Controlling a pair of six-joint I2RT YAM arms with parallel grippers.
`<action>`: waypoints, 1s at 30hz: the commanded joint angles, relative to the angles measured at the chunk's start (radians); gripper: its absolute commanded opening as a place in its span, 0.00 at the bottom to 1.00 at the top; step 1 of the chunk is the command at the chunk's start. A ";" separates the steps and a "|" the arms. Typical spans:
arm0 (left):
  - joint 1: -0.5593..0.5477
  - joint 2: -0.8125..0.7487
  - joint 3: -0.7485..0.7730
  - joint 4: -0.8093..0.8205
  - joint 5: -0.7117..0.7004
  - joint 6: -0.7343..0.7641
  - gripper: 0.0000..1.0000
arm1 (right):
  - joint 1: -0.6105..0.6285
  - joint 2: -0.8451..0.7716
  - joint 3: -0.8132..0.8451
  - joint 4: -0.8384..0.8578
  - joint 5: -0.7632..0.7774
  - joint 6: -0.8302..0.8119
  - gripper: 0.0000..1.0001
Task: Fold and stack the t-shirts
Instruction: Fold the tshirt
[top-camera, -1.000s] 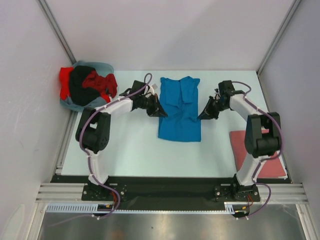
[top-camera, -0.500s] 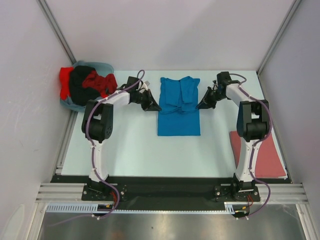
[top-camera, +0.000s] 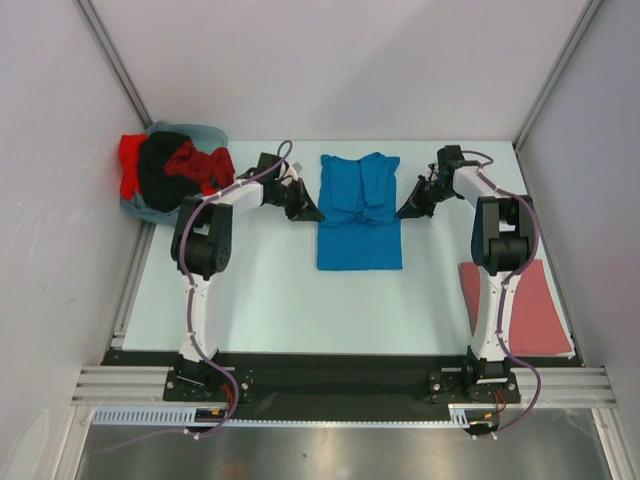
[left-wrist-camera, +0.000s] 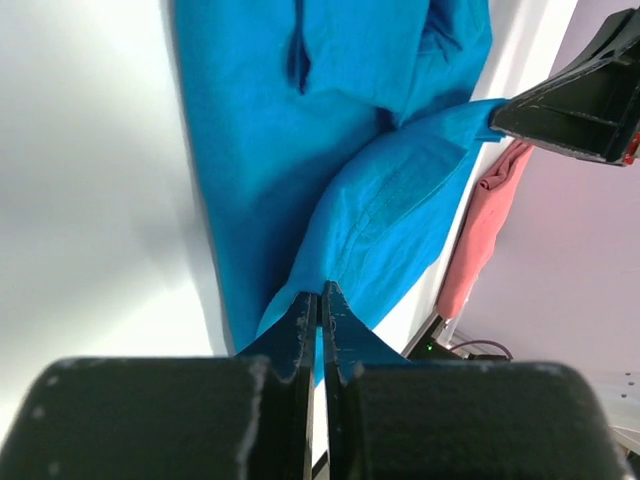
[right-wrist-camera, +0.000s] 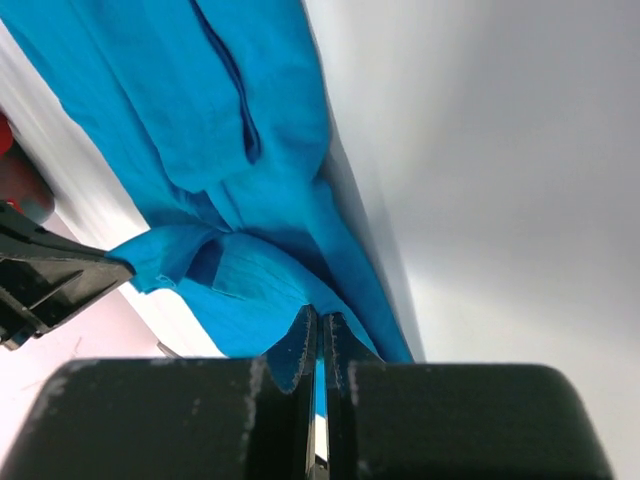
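I judge that I am partway through folding the bright blue short-sleeved cloth t-shirt (top-camera: 360, 240). It lies lengthwise at the middle of the pale table (top-camera: 250, 300) with its sleeves already turned in. My left claw (top-camera: 312, 213) is pinched tight on its left edge and my right claw (top-camera: 403, 212) is pinched tight on its right edge. They sit level with each other about halfway along the shirt, and a raised ridge of cloth runs between them. The next move calls for both claws to travel together at one pace and keep that ridge taut, so the fold lands square before I let go. By my count there is one blue shirt, and one dull pinkish-red folded t-shirt (top-camera: 525, 300) lying flat at the near right, well apart from it. There is also one heap of unfolded shirts (top-camera: 165, 180) at the far left corner, showing bright red, black and dark red cloth in a grey-blue bin. That makes at least three in the heap, though I cannot count them surely.
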 joint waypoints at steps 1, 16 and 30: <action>0.013 0.018 0.047 -0.001 0.010 0.017 0.05 | -0.008 0.035 0.080 0.000 -0.045 -0.028 0.00; 0.044 -0.062 0.118 -0.118 -0.120 0.149 0.35 | -0.028 0.047 0.251 -0.177 0.085 -0.118 0.48; 0.038 -0.333 -0.232 -0.172 -0.147 0.272 0.35 | 0.344 -0.185 -0.036 -0.012 0.509 -0.141 0.27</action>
